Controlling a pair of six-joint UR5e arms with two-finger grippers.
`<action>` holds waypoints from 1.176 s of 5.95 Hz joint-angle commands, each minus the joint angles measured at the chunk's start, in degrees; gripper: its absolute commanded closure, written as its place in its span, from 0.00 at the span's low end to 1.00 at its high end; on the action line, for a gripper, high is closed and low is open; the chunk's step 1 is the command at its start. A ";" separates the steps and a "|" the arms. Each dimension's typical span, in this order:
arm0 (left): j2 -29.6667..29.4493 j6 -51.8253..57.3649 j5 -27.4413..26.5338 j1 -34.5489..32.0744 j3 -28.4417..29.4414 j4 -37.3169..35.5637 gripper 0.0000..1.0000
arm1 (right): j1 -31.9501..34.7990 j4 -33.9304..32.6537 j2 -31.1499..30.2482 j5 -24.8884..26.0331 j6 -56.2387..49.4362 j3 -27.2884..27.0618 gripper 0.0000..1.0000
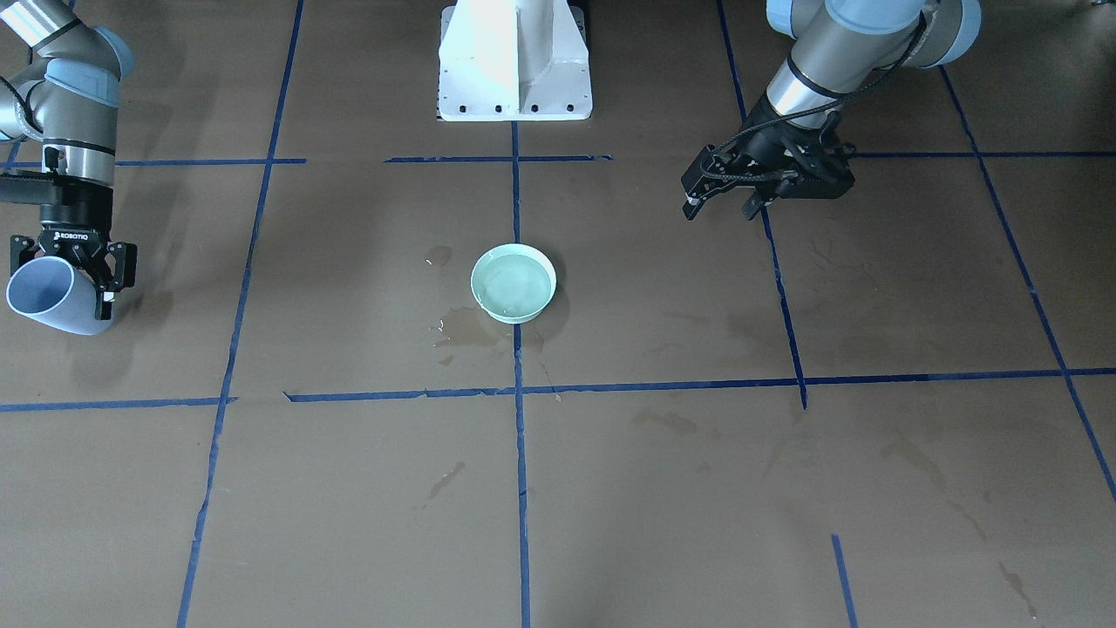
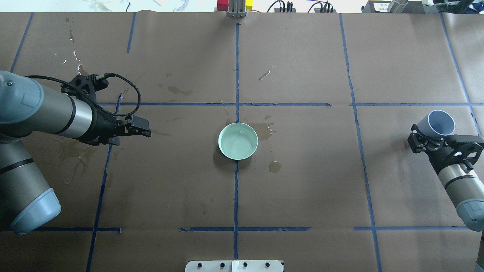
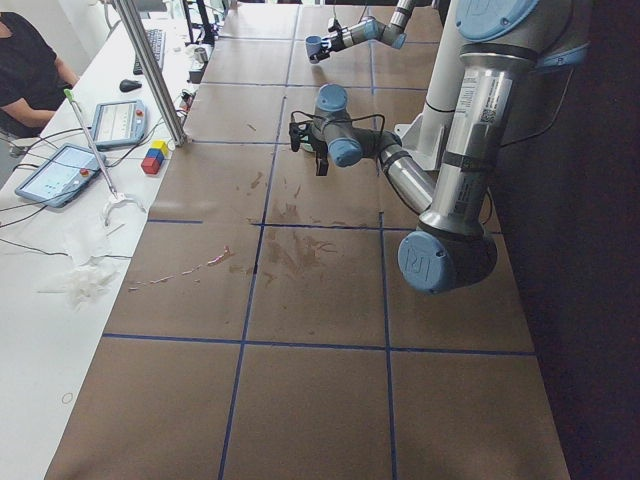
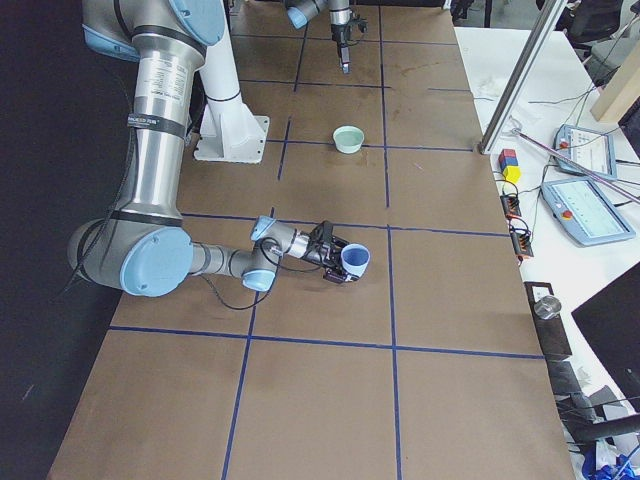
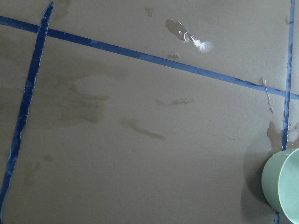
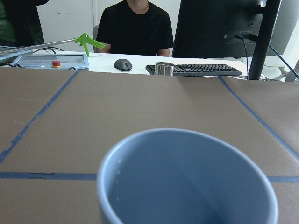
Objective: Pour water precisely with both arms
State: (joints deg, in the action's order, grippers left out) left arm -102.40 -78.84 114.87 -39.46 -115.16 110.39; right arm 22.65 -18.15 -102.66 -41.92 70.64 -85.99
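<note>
A pale green bowl (image 1: 513, 282) stands at the table's middle on a blue tape line and holds the water (image 1: 514, 288), a shallow glossy layer. The bowl also shows in the overhead view (image 2: 238, 141) and at the left wrist view's corner (image 5: 285, 186). My right gripper (image 1: 74, 270) is shut on a light blue cup (image 1: 48, 296), tilted and held far to the bowl's side; the cup (image 6: 187, 182) shows only droplets inside. My left gripper (image 1: 722, 208) is open and empty, hovering on the bowl's other side, well apart from it (image 2: 141, 127).
Small puddles (image 1: 466, 327) and damp stains lie on the brown paper around the bowl. The white pedestal base (image 1: 514, 61) stands at the robot's edge. Beyond the far edge are a post, coloured blocks (image 3: 154, 157), tablets and seated operators (image 6: 135, 23).
</note>
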 commanded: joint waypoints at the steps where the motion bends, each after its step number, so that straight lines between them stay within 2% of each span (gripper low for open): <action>1: 0.01 0.00 0.00 0.00 -0.06 -0.09 0.00 | 0.02 0.04 -0.08 -0.27 -0.32 -0.23 0.00; 3: 0.01 0.00 0.00 0.00 -0.15 -0.09 0.00 | 0.28 0.13 -0.78 -0.36 -0.59 -1.45 0.00; 6: 0.18 -0.17 0.00 0.00 -0.06 -0.09 0.00 | 0.90 -0.05 -6.84 -1.23 -2.79 -11.01 0.00; 7: 0.18 -0.35 0.00 0.00 -0.06 -0.09 0.00 | 3.08 0.04 -7.72 -3.15 -5.05 -11.91 0.00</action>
State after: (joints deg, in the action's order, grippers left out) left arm -102.25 -79.03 114.87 -39.46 -115.23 110.30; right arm 24.14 -18.14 -109.28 -43.66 67.24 -96.35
